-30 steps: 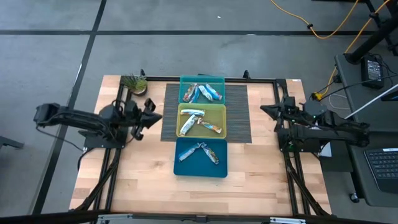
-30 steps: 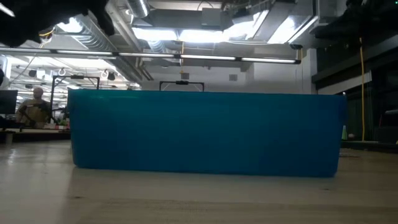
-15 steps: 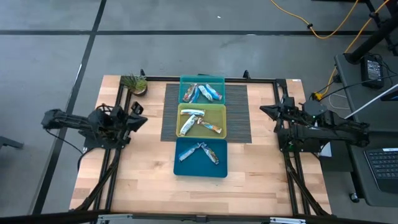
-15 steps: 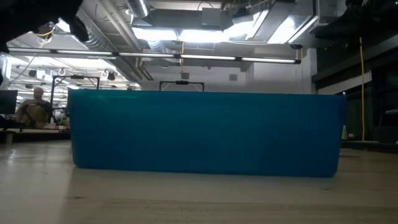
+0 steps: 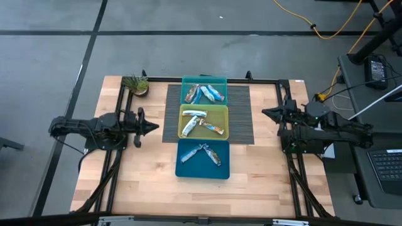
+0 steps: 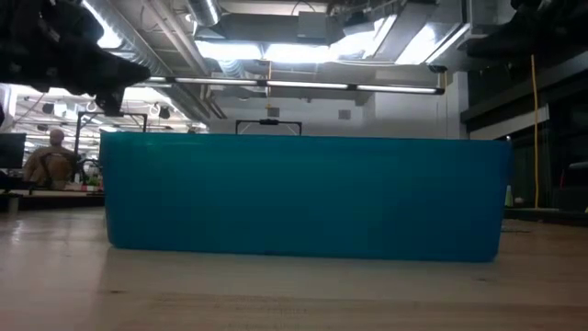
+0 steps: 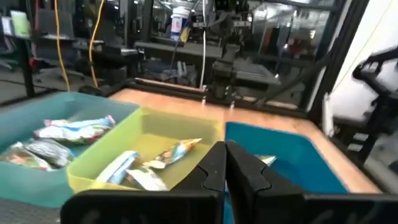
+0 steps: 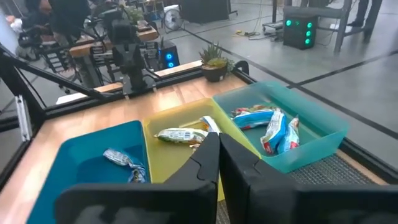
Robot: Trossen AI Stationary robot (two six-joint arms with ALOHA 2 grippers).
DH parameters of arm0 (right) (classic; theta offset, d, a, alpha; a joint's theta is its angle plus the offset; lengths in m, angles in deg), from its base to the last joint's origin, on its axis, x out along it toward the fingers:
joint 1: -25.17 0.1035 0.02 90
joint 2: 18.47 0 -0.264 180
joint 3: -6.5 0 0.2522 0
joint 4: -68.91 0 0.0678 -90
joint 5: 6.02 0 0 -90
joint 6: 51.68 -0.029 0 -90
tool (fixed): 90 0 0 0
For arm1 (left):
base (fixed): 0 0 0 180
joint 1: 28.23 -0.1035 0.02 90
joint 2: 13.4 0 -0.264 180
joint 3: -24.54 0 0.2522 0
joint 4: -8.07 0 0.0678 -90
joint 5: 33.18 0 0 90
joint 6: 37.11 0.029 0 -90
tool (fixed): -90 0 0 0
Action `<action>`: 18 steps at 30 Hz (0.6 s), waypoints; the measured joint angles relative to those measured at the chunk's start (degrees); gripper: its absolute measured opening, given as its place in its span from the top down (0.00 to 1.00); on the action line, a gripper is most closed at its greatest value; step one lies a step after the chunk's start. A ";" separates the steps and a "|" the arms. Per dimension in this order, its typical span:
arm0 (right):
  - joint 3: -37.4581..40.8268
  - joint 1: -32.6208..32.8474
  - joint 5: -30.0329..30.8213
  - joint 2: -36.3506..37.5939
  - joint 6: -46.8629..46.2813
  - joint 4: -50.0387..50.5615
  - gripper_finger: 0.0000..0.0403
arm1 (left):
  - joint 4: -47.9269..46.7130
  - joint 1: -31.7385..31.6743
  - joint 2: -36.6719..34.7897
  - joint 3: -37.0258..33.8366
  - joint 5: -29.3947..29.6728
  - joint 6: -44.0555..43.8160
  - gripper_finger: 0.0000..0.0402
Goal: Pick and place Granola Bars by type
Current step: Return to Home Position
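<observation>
Three square bins stand in a row down the table's middle: a teal bin (image 5: 204, 91) farthest, a yellow-green bin (image 5: 204, 121) in the middle and a blue bin (image 5: 203, 159) nearest. Granola bars lie flat in all three: several blue and white ones in the teal bin (image 8: 268, 126), white-silver and orange-marked ones in the yellow-green bin (image 7: 163, 158), silver-blue ones in the blue bin (image 8: 122, 158). My left gripper (image 5: 154, 127) is shut, left of the yellow-green bin and pointing at it. My right gripper (image 5: 264, 113) is shut, right of the bins.
A small potted plant (image 5: 135, 83) stands at the table's far left corner. A dark ribbed mat (image 5: 242, 114) lies under the two farther bins. In the low view the blue bin's near wall (image 6: 303, 195) fills the middle, and a person (image 6: 50, 158) sits in the room behind.
My left arm has drawn back toward the table's left edge, come down and levelled out; its gripper now points at the bins from slightly nearer the table's near edge. The bins and bars have stayed where they were.
</observation>
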 joint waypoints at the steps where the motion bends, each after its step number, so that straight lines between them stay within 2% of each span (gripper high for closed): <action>1: 0.05 -0.01 0.42 0.00 0.57 0.06 0.97 | -0.30 -0.16 0.00 0.00 -0.11 1.16 1.00; 8: 0.05 -0.01 0.31 0.04 1.01 0.14 0.98 | -0.69 -0.46 1.67 -0.17 -6.37 0.28 1.00; 12: 0.05 -0.01 0.30 0.04 2.28 0.33 0.96 | -0.57 -0.46 3.23 -0.17 -5.22 1.99 1.00; 18: 0.29 -0.01 -0.29 0.04 4.05 -0.06 0.99 | -0.41 -0.46 3.89 -0.20 -5.11 0.83 0.98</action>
